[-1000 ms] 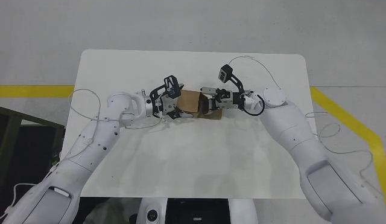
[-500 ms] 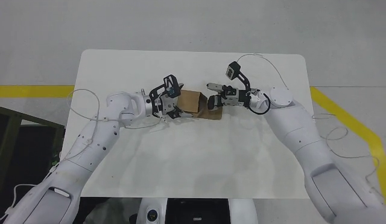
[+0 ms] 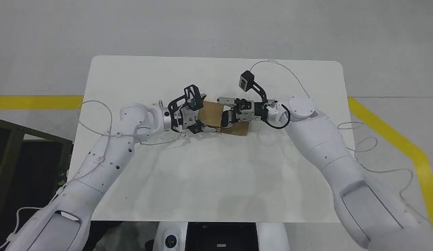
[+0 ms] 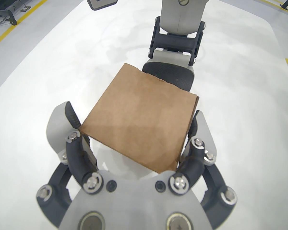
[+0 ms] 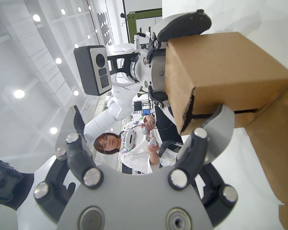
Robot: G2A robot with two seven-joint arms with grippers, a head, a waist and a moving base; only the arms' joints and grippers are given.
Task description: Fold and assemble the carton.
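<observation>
A brown carton (image 3: 215, 114) lies near the middle of the white table (image 3: 203, 183). My left gripper (image 4: 134, 120) is open around the carton (image 4: 139, 120), one finger on each side wall at its left end. From the opposite end my right gripper (image 5: 147, 120) stands open. One of its fingers (image 5: 220, 118) rests against the carton's end face (image 5: 180, 101); the other finger (image 5: 74, 120) is in free air. A loose flap (image 5: 273, 149) sticks out from the carton's underside beside that finger. In the left wrist view a pad of the right gripper (image 4: 170, 75) sits behind the carton's far edge.
The table's front half (image 3: 223, 183) is bare white surface. Thin cables trail from both arms, one over the left side (image 3: 95, 109) and one over the back right (image 3: 291, 72). Yellow floor tape (image 3: 40, 102) runs past the table's sides.
The right gripper drew back to the right, away from the carton, then returned to its end face. The left gripper stayed open and stayed put.
</observation>
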